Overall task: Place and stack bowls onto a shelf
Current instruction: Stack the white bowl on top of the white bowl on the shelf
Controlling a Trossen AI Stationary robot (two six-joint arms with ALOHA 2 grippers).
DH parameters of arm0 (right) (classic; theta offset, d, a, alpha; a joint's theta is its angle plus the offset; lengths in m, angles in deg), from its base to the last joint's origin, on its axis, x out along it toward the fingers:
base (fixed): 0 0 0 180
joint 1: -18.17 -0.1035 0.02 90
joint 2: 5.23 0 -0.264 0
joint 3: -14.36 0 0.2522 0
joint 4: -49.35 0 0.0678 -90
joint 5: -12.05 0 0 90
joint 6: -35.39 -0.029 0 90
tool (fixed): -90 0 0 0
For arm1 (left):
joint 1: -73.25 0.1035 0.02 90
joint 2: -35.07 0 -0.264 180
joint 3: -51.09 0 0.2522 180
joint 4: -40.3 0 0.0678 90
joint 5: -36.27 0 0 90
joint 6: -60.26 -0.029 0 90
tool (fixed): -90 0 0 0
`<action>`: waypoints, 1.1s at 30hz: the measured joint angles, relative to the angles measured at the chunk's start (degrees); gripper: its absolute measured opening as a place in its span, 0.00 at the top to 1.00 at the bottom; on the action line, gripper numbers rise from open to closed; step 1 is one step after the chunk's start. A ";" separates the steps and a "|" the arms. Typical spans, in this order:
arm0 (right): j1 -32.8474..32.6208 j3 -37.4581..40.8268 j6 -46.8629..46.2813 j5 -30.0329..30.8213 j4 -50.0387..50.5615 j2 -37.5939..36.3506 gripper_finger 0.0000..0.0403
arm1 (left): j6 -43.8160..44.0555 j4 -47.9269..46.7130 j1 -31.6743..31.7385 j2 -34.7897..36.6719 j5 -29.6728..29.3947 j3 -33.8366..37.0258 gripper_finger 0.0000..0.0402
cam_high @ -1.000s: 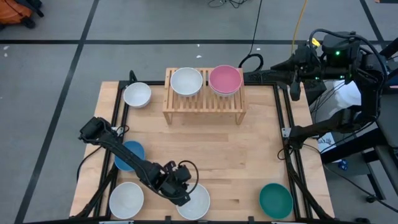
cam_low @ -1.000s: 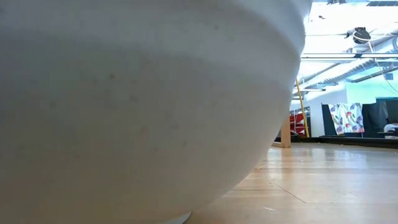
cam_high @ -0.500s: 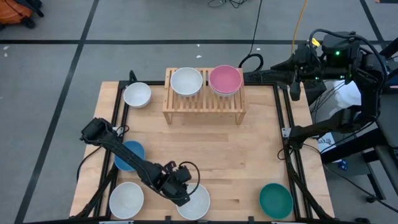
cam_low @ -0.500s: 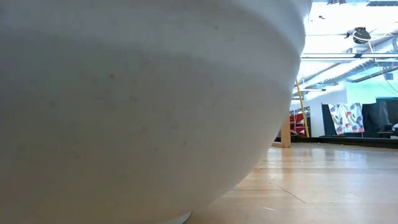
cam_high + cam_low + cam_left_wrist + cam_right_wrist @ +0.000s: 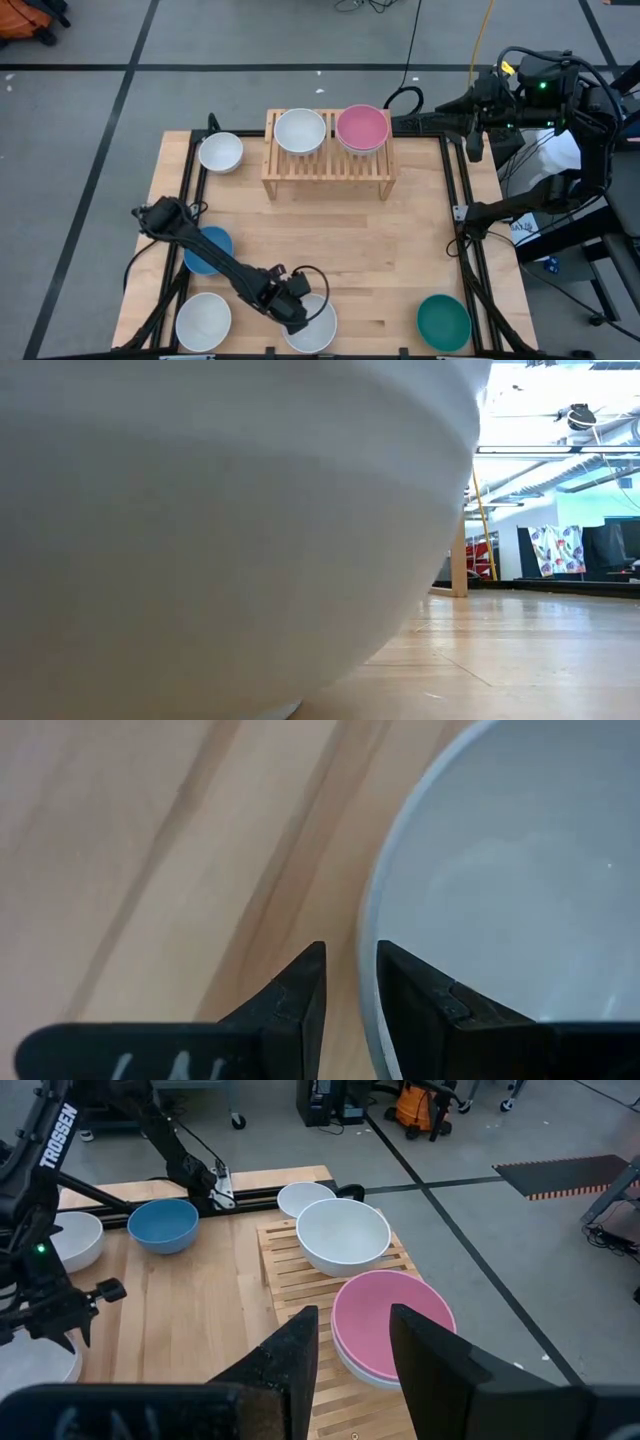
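Observation:
My left gripper point(image 5: 297, 318) is open and low over a white bowl point(image 5: 320, 326) at the table's near edge, its fingers astride the rim point(image 5: 366, 935). This bowl fills the low view point(image 5: 220, 530). On the shelf point(image 5: 327, 168) rest a white bowl point(image 5: 300, 131) and a pink bowl point(image 5: 362, 128); the pink bowl point(image 5: 392, 1320) sits in a white one. Resting on the table are a white bowl point(image 5: 220, 152), a blue one point(image 5: 208, 248), another white one point(image 5: 203, 320) and a green one point(image 5: 443, 322). My right gripper point(image 5: 352, 1342) waits open, raised beyond the table's far right corner. My left gripper comes steeply from above at the white bowl's rim point(image 5: 368, 970) on the bowl's left side. One finger point(image 5: 300, 1000) is outside over the wood and the other finger point(image 5: 425, 1005) is inside the bowl. The bowl stands upright on the table. Whether the fingers press the rim I cannot tell.
Black frame rails point(image 5: 462, 215) run along the table's left and right sides. Bare wood point(image 5: 350, 250) lies between the shelf and the near bowls. The right arm's base and cables point(image 5: 540, 190) stand off the table's right edge.
My left gripper has come down onto the white bowl's rim and tipped steeper, with its finger gap unchanged. In the low view the bowl has shifted a little toward the left.

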 joint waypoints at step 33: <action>0.02 0.00 2.72 0.02 -0.02 0.07 0.70 | 5.54 -26.44 11.88 17.38 -0.47 -11.77 0.99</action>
